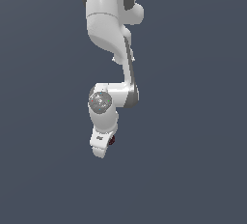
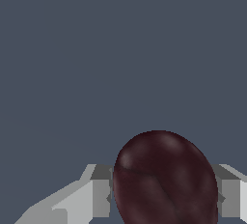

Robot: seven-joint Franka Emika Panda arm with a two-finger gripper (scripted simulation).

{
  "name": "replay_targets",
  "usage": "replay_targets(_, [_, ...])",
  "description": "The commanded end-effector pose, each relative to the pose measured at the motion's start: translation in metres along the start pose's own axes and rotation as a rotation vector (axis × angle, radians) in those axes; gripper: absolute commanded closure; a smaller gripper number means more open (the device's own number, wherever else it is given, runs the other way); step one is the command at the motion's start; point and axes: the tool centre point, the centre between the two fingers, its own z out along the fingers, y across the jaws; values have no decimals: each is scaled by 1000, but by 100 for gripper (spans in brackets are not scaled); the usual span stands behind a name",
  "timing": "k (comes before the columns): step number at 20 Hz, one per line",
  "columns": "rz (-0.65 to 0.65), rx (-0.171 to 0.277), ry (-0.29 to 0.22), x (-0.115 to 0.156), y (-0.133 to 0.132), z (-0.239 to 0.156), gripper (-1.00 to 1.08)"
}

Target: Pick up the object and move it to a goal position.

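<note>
The pincer (image 2: 164,194) is clamped on the dark maroon ball (image 2: 164,179), a finger (image 2: 96,194) pressing each side. Grasping looks done; carrying it to the goal remains.

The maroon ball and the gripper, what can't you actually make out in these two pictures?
- Ball: wrist view, lower part cut off by the frame edge.
- Ball: exterior view, mostly hidden behind the gripper, only a sliver shows.
- Fingers: contact with the ball not clear.
- Goal position: not marked in either view.

Open grey space all around the hand (image 1: 102,147), ball (image 2: 166,179) filling its jaws
</note>
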Motion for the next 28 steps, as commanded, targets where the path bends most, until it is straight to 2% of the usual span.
replay_targets(1, [0, -1, 0, 0, 1, 0, 108])
replay_targets(16, [0, -1, 0, 8, -4, -9, 108])
replay_targets(22, [0, -1, 0, 35, -17, -36, 108])
replay_targets(28, [-1, -1, -1, 80, -40, -82, 108])
